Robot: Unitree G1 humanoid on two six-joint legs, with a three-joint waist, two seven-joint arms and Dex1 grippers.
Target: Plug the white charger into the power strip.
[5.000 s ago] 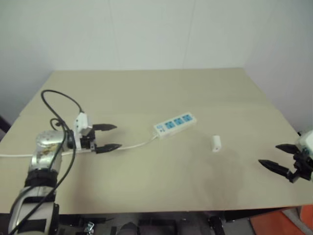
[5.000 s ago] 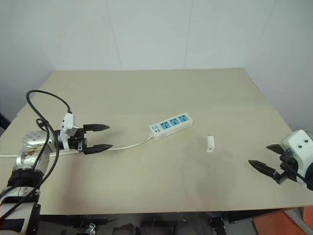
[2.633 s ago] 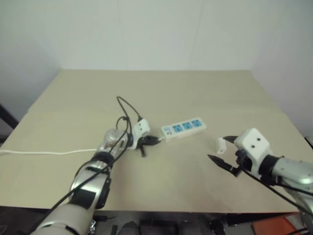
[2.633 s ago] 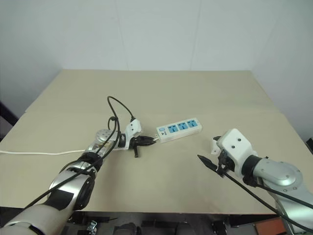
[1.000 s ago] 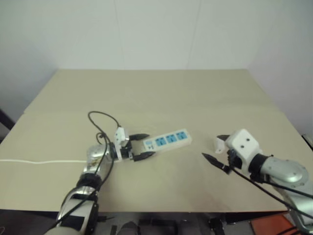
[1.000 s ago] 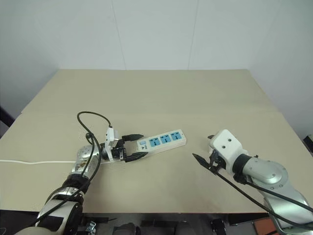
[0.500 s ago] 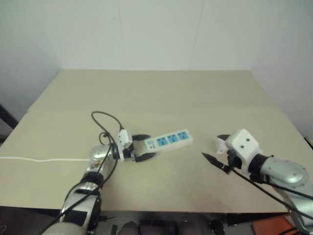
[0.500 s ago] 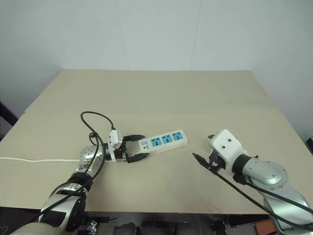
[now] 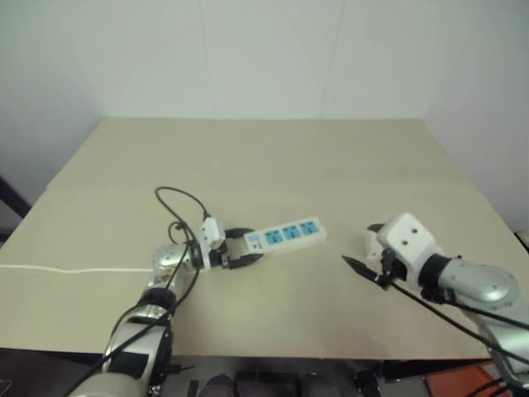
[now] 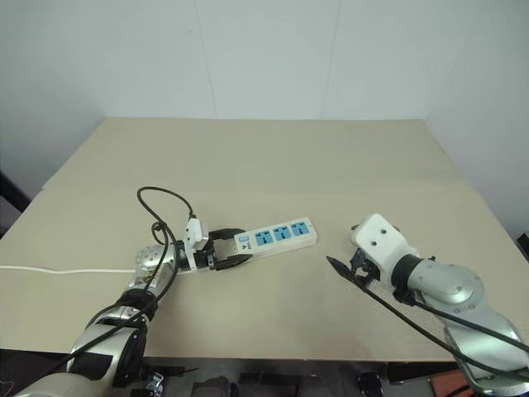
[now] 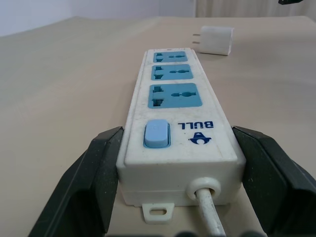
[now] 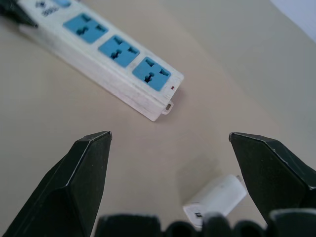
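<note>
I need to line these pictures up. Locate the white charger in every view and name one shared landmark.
Left eye view: white charger lies on the table, just beside the right wrist module.
Right eye view: hidden behind that module.
Left wrist view: charger lies beyond the strip's far end.
Right wrist view: charger lies between the black fingers.
Shared landmark: the power strip.

Silver arms (black cables), black claws.

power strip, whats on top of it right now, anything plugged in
Nothing is plugged into the power strip: its three blue sockets and blue switch show bare. The white charger lies on the table beyond its far end. What lies under the strip is hidden.
</note>
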